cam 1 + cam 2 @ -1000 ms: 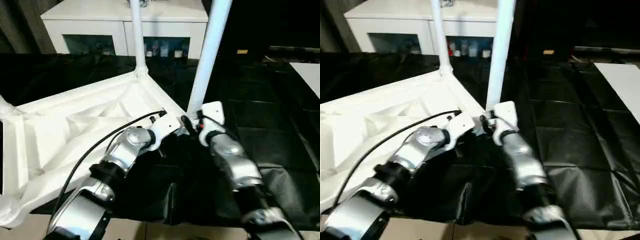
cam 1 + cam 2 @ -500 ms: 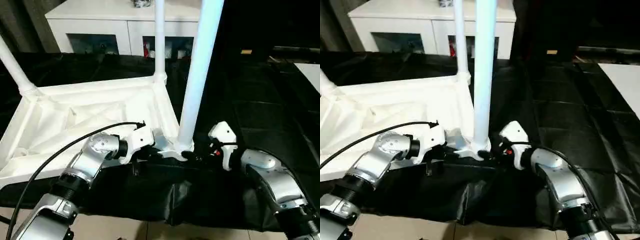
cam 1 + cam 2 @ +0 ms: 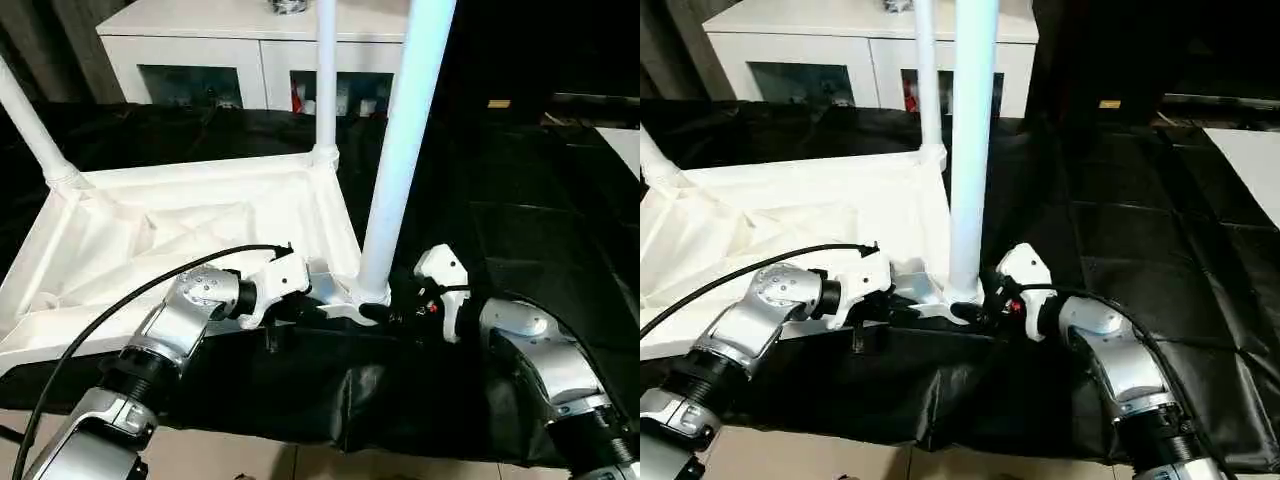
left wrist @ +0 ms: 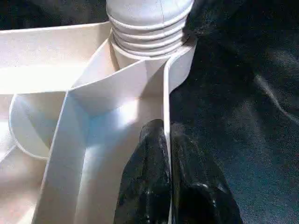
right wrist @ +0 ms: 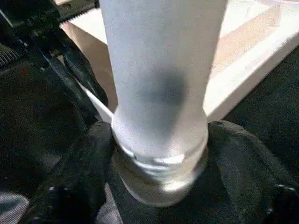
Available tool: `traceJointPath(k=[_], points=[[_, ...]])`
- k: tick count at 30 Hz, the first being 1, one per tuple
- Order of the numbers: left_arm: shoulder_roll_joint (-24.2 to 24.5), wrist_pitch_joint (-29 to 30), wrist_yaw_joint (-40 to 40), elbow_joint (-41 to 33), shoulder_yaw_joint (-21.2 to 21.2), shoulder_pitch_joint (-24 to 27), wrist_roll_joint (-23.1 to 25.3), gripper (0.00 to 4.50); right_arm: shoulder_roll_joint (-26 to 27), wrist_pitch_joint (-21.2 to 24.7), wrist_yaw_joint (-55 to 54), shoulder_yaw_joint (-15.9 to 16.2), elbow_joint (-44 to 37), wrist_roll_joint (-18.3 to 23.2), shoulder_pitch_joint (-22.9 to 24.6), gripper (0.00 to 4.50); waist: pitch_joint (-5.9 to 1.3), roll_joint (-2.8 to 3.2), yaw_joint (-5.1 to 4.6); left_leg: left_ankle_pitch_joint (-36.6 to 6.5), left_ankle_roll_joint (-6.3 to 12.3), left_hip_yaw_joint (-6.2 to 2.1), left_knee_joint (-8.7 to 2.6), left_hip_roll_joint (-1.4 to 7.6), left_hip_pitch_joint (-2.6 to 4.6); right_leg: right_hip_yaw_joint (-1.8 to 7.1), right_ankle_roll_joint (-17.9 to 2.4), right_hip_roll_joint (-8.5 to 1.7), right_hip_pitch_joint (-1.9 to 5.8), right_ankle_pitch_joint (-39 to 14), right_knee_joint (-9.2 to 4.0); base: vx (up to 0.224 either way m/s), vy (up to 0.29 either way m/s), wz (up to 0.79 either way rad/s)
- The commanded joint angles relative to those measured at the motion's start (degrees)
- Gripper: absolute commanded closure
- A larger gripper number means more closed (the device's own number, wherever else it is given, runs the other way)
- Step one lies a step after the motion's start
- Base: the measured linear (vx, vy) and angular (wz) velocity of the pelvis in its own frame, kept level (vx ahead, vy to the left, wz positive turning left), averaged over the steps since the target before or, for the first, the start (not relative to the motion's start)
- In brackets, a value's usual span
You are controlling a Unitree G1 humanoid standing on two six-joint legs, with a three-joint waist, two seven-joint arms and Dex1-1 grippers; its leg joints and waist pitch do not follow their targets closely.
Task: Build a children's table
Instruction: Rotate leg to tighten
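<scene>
Legs point upward in the left eye view because the tabletop (image 3: pixel 190 225) lies upside down on the black-draped desk (image 3: pixel 540 220), ribbed side up; I count a near leg (image 3: pixel 400 150), a far leg (image 3: pixel 325 80) and one at the left corner (image 3: pixel 30 125). My left tool (image 3: pixel 300 305) bites the rim of the top beside the near leg, I judge to keep the top from turning, while my right tool (image 3: pixel 385 312) sits at that leg's foot. From the right eye view the same pairing reads clearly: left tool (image 3: pixel 902 308) on the rim, right tool (image 3: pixel 980 312) at the leg base (image 3: pixel 965 290), and a white cabinet (image 3: pixel 840 50) stands behind the desk, well apart from the work. My own black cable (image 3: pixel 730 280) arcs over the left forearm but hampers nothing. Through the left wrist view, my two fingers (image 4: pixel 149 186) are pressed together on the thin rim wall (image 4: pixel 167 107), just short of the threaded collar (image 4: pixel 149 35), whose rings still show above the socket. Seen by the right wrist view, the leg (image 5: pixel 161 79) stands between my dark fingers (image 5: pixel 86 163), which flank its base on both sides; whether they already press it I cannot tell.
</scene>
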Motion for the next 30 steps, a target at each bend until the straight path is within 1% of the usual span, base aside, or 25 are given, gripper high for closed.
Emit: traceJointPath(k=[1, 3, 4, 5, 13, 15, 17, 18, 19, 21, 22, 23, 24, 25, 26, 27, 29, 30], points=[[-0.4, -0.7, -1.5, -1.2, -0.6, 0.4, -2.1, 4.50, 0.5, -1.0, 1.0, -0.8, 0.1, 1.0, -1.6, 1.36, -3.29, -0.78, -0.12, -10.0, 4.02, -0.33, -4.09, 1.78, 0.34, 1.45, -14.0, -2.63, 2.81, -7.8, -3.59, 0.000, 0.000, 0.00], [-0.4, -0.6, -1.6, -1.2, -0.6, 0.4, -2.0, 4.50, 0.8, -1.2, 1.4, -0.7, 0.6, 1.1, -1.7, 1.45, -3.26, -0.92, -0.12, -9.9, 4.02, -0.32, -4.09, 1.74, 0.26, 1.43, -14.0, -2.61, 2.86, -7.8, -3.58, 0.000, 0.000, 0.00], [-0.5, -0.6, -1.5, -1.2, -0.6, 0.4, -2.0, 4.50, 0.9, -1.3, 1.5, -0.7, 0.7, 1.1, -1.7, 1.66, -3.27, -0.89, -0.09, -9.9, 3.99, -0.33, -4.10, 1.73, 0.29, 1.42, -14.0, -2.62, 2.86, -7.9, -3.58, 0.000, 0.000, 0.00], [-0.5, -0.5, -1.5, -1.2, -0.5, 0.4, -1.9, 4.50, 1.0, -1.4, 1.6, -0.7, 0.9, 1.1, -1.8, 1.70, -3.27, -0.85, -0.10, -10.0, 3.97, -0.33, -4.09, 1.75, 0.31, 1.43, -13.9, -2.62, 2.83, -8.1, -3.61, 0.000, 0.000, 0.00], [-0.4, -0.7, -1.3, -1.0, -0.6, 0.6, -1.4, 4.50, 1.1, -2.3, 2.0, -0.7, 2.1, 1.0, -2.0, 1.79, -3.30, -0.90, -0.07, -9.4, 4.18, -0.30, -4.01, 1.72, 0.30, 1.42, -14.0, -2.60, 2.87, -7.8, -3.53, 0.000, 0.000, 0.00], [-0.5, -0.5, 0.0, -0.5, -0.8, 0.5, -0.6, 4.50, 1.3, -2.5, -0.2, -0.8, 3.0, -0.5, -2.2, 1.79, -3.30, -0.90, -0.10, -9.6, 4.09, -0.28, -4.00, 1.71, 0.34, 1.42, -14.0, -2.61, 2.83, -8.2, -3.58, 0.000, 0.000, 0.00], [-1.6, 0.0, 4.3, 1.6, -0.9, -0.6, 1.7, 4.50, 2.9, -2.7, -6.2, -1.3, 5.5, -3.3, -3.2, 1.79, -3.20, -0.87, -0.24, -9.9, 3.62, -0.28, -4.07, 1.70, 0.31, 1.37, -13.8, -2.54, 2.69, -9.0, -3.66, 0.000, 0.000, 0.00], [-2.5, 0.4, 7.4, 3.4, -0.9, -1.5, 3.0, 4.50, 4.3, -2.3, -10.4, -2.0, 7.1, -4.8, -3.9, 1.79, -3.13, -0.92, -0.41, -10.5, 3.00, -0.33, -4.17, 1.59, 0.30, 1.33, -13.4, -2.53, 2.68, -10.8, -3.85, 0.000, 0.000, 0.00], [-2.5, 0.5, 7.5, 3.4, -0.9, -1.5, 3.1, 4.50, 4.3, -2.3, -10.5, -2.0, 7.2, -4.8, -3.9, 1.79, -3.07, -0.87, -0.50, -10.9, 2.56, -0.33, -4.21, 1.52, 0.31, 1.34, -13.0, -2.47, 2.58, -11.8, -3.91, 0.000, 0.000, 0.00], [-5.3, 1.8, 12.9, 6.6, -0.1, -3.6, 4.0, 4.50, 7.8, -0.8, -19.4, -4.1, 10.1, -6.2, -5.3, 1.80, -3.17, -0.92, -0.81, -11.2, 1.13, -0.42, -4.25, 1.38, 0.44, 1.39, -12.3, -2.47, 2.53, -12.8, -4.04, 0.000, 0.000, 0.00], [-7.6, 2.8, 16.4, 8.8, 0.6, -5.2, 4.0, 4.50, 10.5, 0.4, -26.0, -5.7, 12.2, -6.8, -6.3, 1.80, -3.24, -0.96, -0.95, -11.1, 0.97, -0.38, -4.16, 1.32, 0.38, 1.46, -12.3, -2.44, 2.56, -12.3, -3.93, 0.000, 0.000, 0.00], [-7.6, 2.8, 16.4, 8.8, 0.6, -5.2, 4.0, 4.50, 10.5, 0.4, -26.0, -5.7, 12.2, -6.8, -6.3, 1.80, -3.23, -1.01, -1.17, -11.1, 0.81, -0.40, -4.20, 1.27, 0.32, 1.50, -12.4, -2.42, 2.51, -12.1, -3.93, 0.000, 0.000, 0.00], [-8.2, 3.0, 17.3, 9.4, 0.7, -5.7, 4.1, 4.50, 11.2, 0.8, -27.5, -6.1, 12.8, -6.9, -6.5, 1.80, -3.44, -1.07, -1.25, -10.1, 1.25, -0.48, -4.11, 1.25, 0.32, 1.48, -12.6, -2.42, 2.83, -9.8, -3.78, 0.000, 0.000, 0.00], [-9.7, 3.3, 19.8, 11.1, 0.7, -6.9, 4.6, 4.50, 12.5, 1.4, -31.2, -6.1, 14.2, -8.0, -7.3, 1.80, -3.41, -1.04, -1.31, -9.8, 1.58, -0.42, -4.04, 1.30, 0.27, 1.52, -12.9, -2.42, 2.78, -8.9, -3.77, 0.000, 0.000, 0.00], [-11.3, 3.8, 22.4, 12.7, 1.0, -8.2, 4.9, 4.50, 14.1, 2.0, -34.4, -6.5, 15.7, -8.4, -8.1, 1.80, -3.40, -0.94, -1.49, -9.5, 1.81, -0.33, -3.99, 1.09, 0.20, 1.49, -13.1, -2.30, 2.66, -8.3, -3.80, 0.000, 0.000, 0.00], [-13.9, 4.5, 27.3, 15.7, 1.6, -10.3, 5.4, 4.50, 16.6, 2.5, -39.8, -7.4, 18.5, -9.0, -9.6, 1.80, -3.57, -0.84, -1.47, -9.3, 1.72, -0.38, -3.91, 1.02, 0.35, 1.50, -13.3, -2.41, 2.81, -8.2, -3.82, 0.000, 0.000, 0.00], [-14.9, 4.6, 29.3, 16.9, 2.0, -11.2, 5.7, 4.50, 17.6, 2.3, -42.0, -8.0, 19.6, -9.1, -10.3, 1.80, -3.52, -0.86, -1.43, -8.9, 1.74, -0.44, -3.93, 1.05, 0.30, 1.49, -13.5, -2.47, 2.91, -7.7, -3.80, 0.000, 0.000, 0.00], [-16.4, 4.5, 31.9, 18.9, 2.3, -12.5, 6.0, 4.50, 19.3, 2.3, -45.5, -9.0, 21.7, -9.1, -11.5, 1.80, -3.63, -0.83, -1.39, -8.1, 2.40, -0.36, -3.79, 1.03, 0.22, 1.52, -13.8, -2.48, 3.00, -5.8, -3.71, 0.000, 0.000, 0.00]])
